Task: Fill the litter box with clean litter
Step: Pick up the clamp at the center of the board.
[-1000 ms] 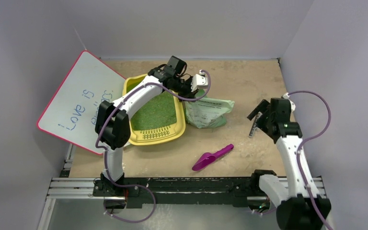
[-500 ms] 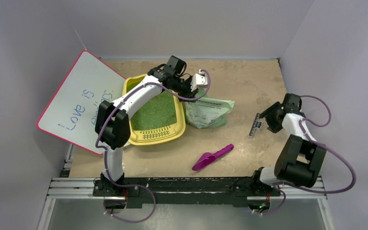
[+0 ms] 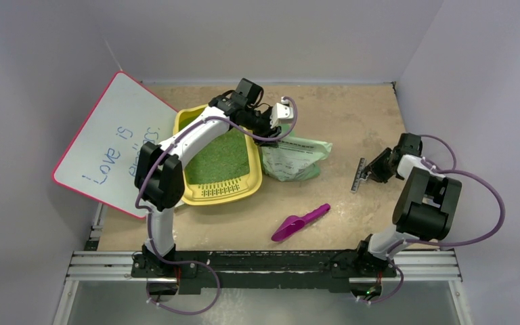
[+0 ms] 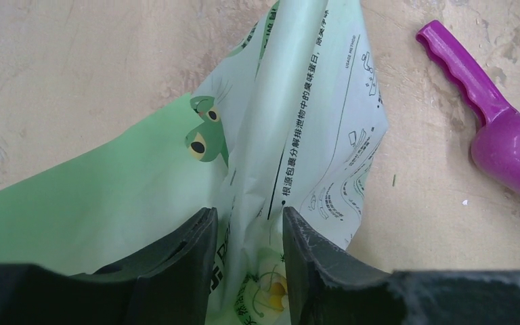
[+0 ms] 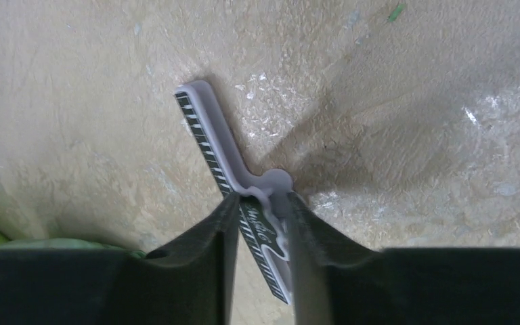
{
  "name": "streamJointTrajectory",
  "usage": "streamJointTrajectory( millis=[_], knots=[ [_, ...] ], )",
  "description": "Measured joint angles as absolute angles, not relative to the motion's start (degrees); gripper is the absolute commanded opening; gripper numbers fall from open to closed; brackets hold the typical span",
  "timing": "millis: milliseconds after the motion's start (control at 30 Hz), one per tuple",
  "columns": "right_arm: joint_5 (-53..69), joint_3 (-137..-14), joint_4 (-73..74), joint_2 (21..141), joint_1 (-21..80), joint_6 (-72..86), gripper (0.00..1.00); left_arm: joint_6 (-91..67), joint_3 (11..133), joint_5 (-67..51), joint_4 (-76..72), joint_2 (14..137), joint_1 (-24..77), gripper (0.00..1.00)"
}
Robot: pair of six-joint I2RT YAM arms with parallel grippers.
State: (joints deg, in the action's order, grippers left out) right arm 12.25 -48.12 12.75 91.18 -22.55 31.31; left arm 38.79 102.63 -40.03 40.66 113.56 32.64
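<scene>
From above, the left arm [image 3: 189, 139] covers the tray's [image 3: 223, 198] upper rim and part of the board's [image 3: 95, 142] writing. In the wrist views, the scoop [image 4: 501, 142] runs off the right edge, and the grey strip's [image 5: 211, 125] lower end shows between the fingers.

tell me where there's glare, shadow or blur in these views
top external: soft even light, whiteboard writing readable; left wrist: bag print sharp, no glare; right wrist: bright glare on the table at right, dark shadow beside the grey clip
</scene>
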Motion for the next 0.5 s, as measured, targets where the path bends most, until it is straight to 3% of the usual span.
streamJointTrajectory(
  millis=[67, 133, 233, 500],
  knots=[
    [12.88, -48.12, 12.23, 91.39, -22.57, 30.89, 0.24, 38.41, 102.63, -40.38, 40.36, 113.58, 32.64, 0.45],
    [13.41, -48.12, 11.97, 91.48, -22.57, 30.63, 0.12, 38.06, 102.63, -40.60, 40.07, 113.58, 32.64, 0.56],
    [15.44, -48.12, 11.35, 90.89, -22.55, 30.02, 0.05, 37.47, 102.63, -40.97, 39.57, 113.56, 32.64, 0.64],
    [14.59, -48.16, 11.31, 88.64, -22.41, 27.35, 0.01, 35.20, 102.30, -41.34, 36.51, 113.49, 32.64, 0.76]
  ],
)
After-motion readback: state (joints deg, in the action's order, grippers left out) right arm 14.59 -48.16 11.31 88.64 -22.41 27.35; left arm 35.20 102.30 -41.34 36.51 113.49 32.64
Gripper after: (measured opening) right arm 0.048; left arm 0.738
